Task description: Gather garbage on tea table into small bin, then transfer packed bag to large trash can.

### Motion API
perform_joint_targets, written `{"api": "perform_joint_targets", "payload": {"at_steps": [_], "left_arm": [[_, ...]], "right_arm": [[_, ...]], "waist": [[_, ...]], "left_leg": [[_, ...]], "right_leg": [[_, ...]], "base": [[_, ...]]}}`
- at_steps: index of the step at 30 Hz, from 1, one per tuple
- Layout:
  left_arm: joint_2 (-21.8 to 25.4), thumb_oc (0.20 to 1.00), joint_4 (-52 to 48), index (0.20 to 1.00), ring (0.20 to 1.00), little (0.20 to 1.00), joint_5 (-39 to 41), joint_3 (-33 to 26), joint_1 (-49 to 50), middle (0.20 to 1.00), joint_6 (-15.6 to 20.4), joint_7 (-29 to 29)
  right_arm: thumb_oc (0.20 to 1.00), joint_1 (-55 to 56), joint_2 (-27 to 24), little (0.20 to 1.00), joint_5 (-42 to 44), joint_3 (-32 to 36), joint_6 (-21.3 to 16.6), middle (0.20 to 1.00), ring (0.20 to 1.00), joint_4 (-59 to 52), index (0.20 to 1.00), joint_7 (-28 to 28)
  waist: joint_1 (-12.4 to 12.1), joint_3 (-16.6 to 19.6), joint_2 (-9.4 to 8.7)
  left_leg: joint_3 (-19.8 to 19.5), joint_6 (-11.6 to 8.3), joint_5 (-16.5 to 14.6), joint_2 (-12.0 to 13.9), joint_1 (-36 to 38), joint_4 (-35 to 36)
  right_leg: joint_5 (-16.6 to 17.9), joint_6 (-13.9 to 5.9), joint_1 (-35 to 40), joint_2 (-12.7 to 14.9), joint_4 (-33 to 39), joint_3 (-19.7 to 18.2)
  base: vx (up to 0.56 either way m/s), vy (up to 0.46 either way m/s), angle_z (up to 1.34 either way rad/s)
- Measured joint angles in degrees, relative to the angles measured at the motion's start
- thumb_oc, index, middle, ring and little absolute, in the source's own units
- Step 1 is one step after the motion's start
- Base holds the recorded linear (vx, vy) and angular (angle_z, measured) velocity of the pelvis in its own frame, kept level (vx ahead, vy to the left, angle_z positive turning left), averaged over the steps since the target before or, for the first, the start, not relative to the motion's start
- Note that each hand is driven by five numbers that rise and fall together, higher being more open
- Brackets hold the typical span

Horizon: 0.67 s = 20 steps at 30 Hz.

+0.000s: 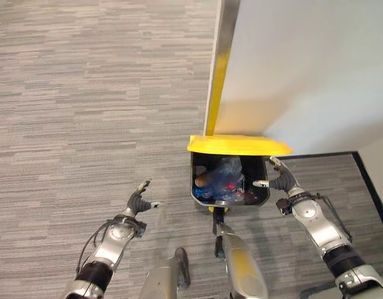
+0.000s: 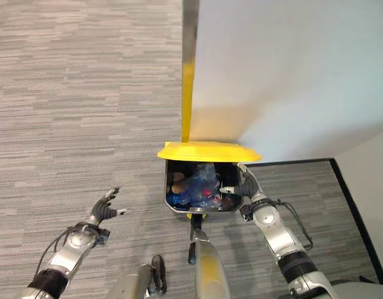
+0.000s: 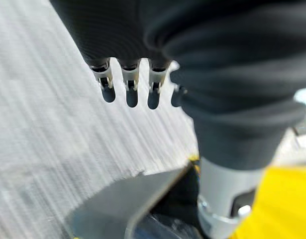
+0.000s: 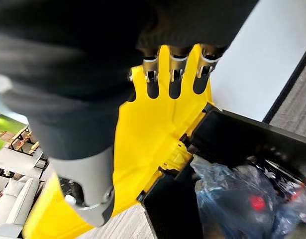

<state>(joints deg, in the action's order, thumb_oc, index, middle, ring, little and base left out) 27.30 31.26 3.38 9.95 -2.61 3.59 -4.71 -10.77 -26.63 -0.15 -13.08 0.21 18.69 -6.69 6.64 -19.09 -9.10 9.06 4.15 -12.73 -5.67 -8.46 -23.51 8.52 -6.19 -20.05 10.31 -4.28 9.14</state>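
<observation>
Here, one black bin [image 1: 199,187] with yellow lid [image 1: 238,145] raised, one blue bag [image 1: 225,177] inside, left hand [image 1: 139,200] and right hand [image 1: 279,179] both fingers apart.

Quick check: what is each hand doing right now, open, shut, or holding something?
Left hand: open, fingers straight, holding nothing, over the carpet.
Right hand: open, fingers straight, empty, beside the large trash can.

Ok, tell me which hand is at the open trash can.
The right hand, by the black trash can under its raised yellow lid; the left hand hangs over carpet.
</observation>
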Motion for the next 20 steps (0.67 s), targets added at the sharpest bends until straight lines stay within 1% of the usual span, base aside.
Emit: {"api": "perform_joint_targets", "payload": {"at_steps": [1,2,3,4,5,6,7,8,9,10,11,12,13,14,15,16,17,18,19,20], "left_arm": [[0.0,1.0,-0.8,1.0,1.0,1.0,0.5,-2.6,2.7,1.0,0.0,0.4],[-0.1,1.0,-0.8,1.0,1.0,1.0,0.6,-5.3,5.4,1.0,-0.1,0.5],[-0.4,1.0,-0.8,1.0,1.0,1.0,1.2,-6.8,6.3,1.0,-0.1,0.5],[-1.6,1.0,-0.6,1.0,1.0,1.0,3.4,-10.1,9.1,1.0,-0.2,0.4],[-2.3,1.0,-0.6,1.0,1.0,1.0,4.5,-9.8,8.9,1.0,-0.2,0.7],[-2.9,1.0,-0.4,1.0,1.0,1.0,4.5,-9.7,8.2,1.0,0.1,1.4],[-1.0,1.0,0.2,1.0,1.0,1.0,4.5,-10.1,8.7,1.0,-0.5,1.5],[0.7,1.0,0.3,1.0,1.0,1.0,4.5,-10.4,10.6,1.0,-0.5,1.2],[0.9,1.0,0.5,1.0,1.0,1.0,4.6,-11.4,11.6,1.0,-0.6,0.8],[0.5,1.0,0.5,1.0,1.0,1.0,4.6,-12.7,11.8,1.0,-0.6,0.6],[-0.5,1.0,0.6,1.0,1.0,1.0,4.7,-13.0,12.1,1.0,-0.6,0.4],[-1.8,1.0,0.3,1.0,1.0,1.0,4.9,-11.9,12.7,1.0,-0.8,0.7],[-3.1,1.0,0.4,1.0,1.0,1.0,5.0,-10.8,13.0,1.0,-0.7,1.2],[-3.8,1.0,0.5,1.0,1.0,1.0,5.0,-10.0,12.6,1.0,-0.7,1.6],[-4.5,1.0,0.6,1.0,1.0,1.0,5.0,-10.0,12.6,1.0,-0.7,2.0],[-4.9,1.0,0.6,1.0,1.0,1.0,5.0,-10.0,12.8,1.0,-0.7,2.1],[-5.5,1.0,0.5,1.0,1.0,1.0,5.2,-10.0,13.1,1.0,-0.7,2.3],[-5.9,1.0,0.6,1.0,1.0,1.0,5.6,-10.3,12.2,1.0,-0.6,2.3],[-5.9,1.0,0.8,1.0,1.0,1.0,5.7,-10.0,11.9,1.0,-0.7,2.3],[-6.1,1.0,1.1,1.0,1.0,1.0,5.7,-10.0,12.2,1.0,-0.9,2.4]], "right_arm": [[1.0,1.7,1.1,1.0,0.0,1.9,-0.1,1.0,1.0,-0.1,1.0,0.0],[1.0,4.2,1.2,1.0,-0.1,3.5,-0.1,1.0,1.0,0.1,1.0,0.1],[1.0,6.0,1.3,1.0,-0.4,4.5,-0.1,1.0,1.0,0.3,1.0,0.6],[1.0,9.2,1.6,1.0,-1.0,5.8,0.3,1.0,1.0,2.3,1.0,1.3],[1.0,9.3,1.7,1.0,-1.0,5.8,0.3,1.0,1.0,2.6,1.0,1.8],[1.0,13.7,2.3,1.0,-1.0,7.5,-0.9,1.0,1.0,7.2,1.0,2.3],[1.0,16.6,2.7,1.0,-1.0,8.3,-0.9,1.0,1.0,11.2,1.0,2.7],[1.0,17.8,2.3,1.0,-0.9,9.5,-0.7,1.0,1.0,12.5,1.0,2.5],[1.0,17.3,2.7,1.0,-0.9,9.2,-0.9,1.0,1.0,12.7,1.0,2.5],[1.0,16.7,3.1,1.0,-0.9,9.1,-0.9,1.0,1.0,12.9,1.0,2.6],[1.0,16.1,3.6,1.0,-0.9,9.0,-0.9,1.0,1.0,12.9,1.0,2.8],[1.0,15.9,3.5,1.0,-0.7,9.1,-0.8,1.0,1.0,12.8,1.0,3.1],[1.0,16.3,3.3,1.0,-0.3,9.1,-0.8,1.0,1.0,12.9,1.0,3.2],[1.0,16.8,3.4,1.0,0.2,9.0,-0.5,1.0,1.0,13.2,1.0,3.2],[1.0,17.1,3.5,1.0,0.2,8.8,0.0,1.0,1.0,13.2,1.0,3.2],[1.0,17.5,3.4,1.0,0.2,8.6,0.1,1.0,1.0,13.1,1.0,3.3],[1.0,18.6,2.9,1.0,0.2,8.6,0.2,1.0,1.0,13.0,1.0,3.3],[1.0,19.4,2.2,1.0,0.2,8.6,0.4,1.0,1.0,13.4,1.0,3.4],[1.0,18.5,2.3,1.0,0.2,8.0,0.3,1.0,1.0,13.6,1.0,3.7],[1.0,18.0,2.3,1.0,0.2,8.0,0.3,1.0,1.0,13.6,1.0,3.7]], "waist": [[-0.5,0.1,-0.22],[-0.8,0.1,-0.08],[-1.2,0.1,-0.1],[-1.7,0.7,0.23],[-1.7,0.6,0.6],[-3.0,2.1,5.1],[-4.9,2.1,7.55],[-5.5,3.8,7.71],[-5.4,5.0,6.5],[-5.8,5.5,5.75],[-6.0,6.7,5.01],[-5.7,8.0,5.85],[-5.1,9.6,5.63],[-4.4,10.2,4.54],[-4.4,10.6,3.28],[-4.4,11.0,2.46],[-3.7,11.9,2.38],[-2.7,12.5,3.39],[-2.9,12.5,3.38],[-2.8,12.5,3.75]], "left_leg": [[1.1,0.81,0.5,0.3,0.8,0.9],[2.0,2.01,1.4,0.3,1.2,2.3],[2.4,2.94,1.4,0.3,1.7,3.2],[3.1,3.93,4.2,0.3,2.5,7.0],[3.2,3.4,7.0,0.3,2.4,9.4],[2.1,4.75,10.5,4.2,-0.6,10.6],[1.0,2.88,14.0,6.7,2.2,15.8],[1.0,1.12,16.3,6.8,4.0,19.8],[1.6,-0.68,16.9,6.7,4.1,22.5],[2.2,-2.24,18.2,7.0,4.0,24.0],[3.3,-3.86,19.3,7.6,3.2,24.3],[3.1,-5.94,20.2,8.8,3.1,26.0],[2.4,-6.69,20.3,9.5,3.2,28.2],[2.4,-8.21,18.4,9.6,3.1,27.6],[2.4,-7.23,18.2,8.6,3.2,24.9],[2.5,-6.6,17.5,7.9,3.3,22.3],[2.5,-6.38,16.8,7.3,4.1,19.6],[2.0,-5.18,17.6,8.1,5.8,23.2],[1.9,-5.16,18.9,8.3,5.7,25.0],[1.6,-5.16,19.1,8.2,5.8,25.1]], "right_leg": [[-1.9,-2.8,0.0,0.4,0.0,0.1],[-4.1,-5.93,0.0,1.0,0.0,1.2],[-4.5,-6.37,0.0,1.3,0.1,2.2],[-3.2,-8.49,0.0,1.9,-3.4,3.5],[-3.5,-8.71,0.2,2.0,-5.3,3.4],[-11.8,-7.97,-3.4,0.5,-33.9,-0.9],[-14.6,-5.54,3.9,-1.1,-41.5,-3.6],[-15.0,-5.84,13.4,-0.3,-32.7,-5.2],[-16.9,-5.5,19.9,-0.5,-18.1,-4.0],[-17.5,-4.19,23.6,-1.6,-8.0,-2.7],[-16.9,-2.12,26.6,-3.2,1.3,-3.2],[-14.0,-1.87,27.9,-5.1,6.0,-3.2],[-12.0,0.08,27.8,-5.9,8.3,-2.9],[-10.6,1.84,27.7,-5.7,9.2,-2.8],[-10.1,2.23,27.7,-5.0,9.0,-2.8],[-9.8,2.43,27.7,-4.6,8.9,-3.0],[-9.7,2.5,27.7,-5.2,8.9,-3.0],[-9.2,2.48,27.4,-7.4,8.9,-2.6],[-9.0,2.5,26.5,-8.0,8.8,-2.8],[-9.3,1.8,26.3,-8.0,9.0,-2.8]], "base": [[-0.06,0.092,-0.31],[-0.08,0.078,-0.39],[-0.12,0.054,-0.36],[-0.26,0.112,-0.27],[-0.22,0.067,0.26],[-0.15,-0.013,0.44],[0.07,-0.221,0.38],[0.13,-0.252,-0.27],[0.16,-0.256,-0.47],[0.13,-0.16,-0.69],[0.11,-0.11,-0.57],[0.08,-0.075,-0.41],[0.07,-0.068,-0.15],[0.07,-0.074,-0.13],[0.06,-0.072,-0.14],[0.05,-0.06,-0.12],[0.03,-0.067,0.19],[0.03,-0.068,0.2],[0.02,-0.075,0.24],[0.02,-0.071,0.01]]}}
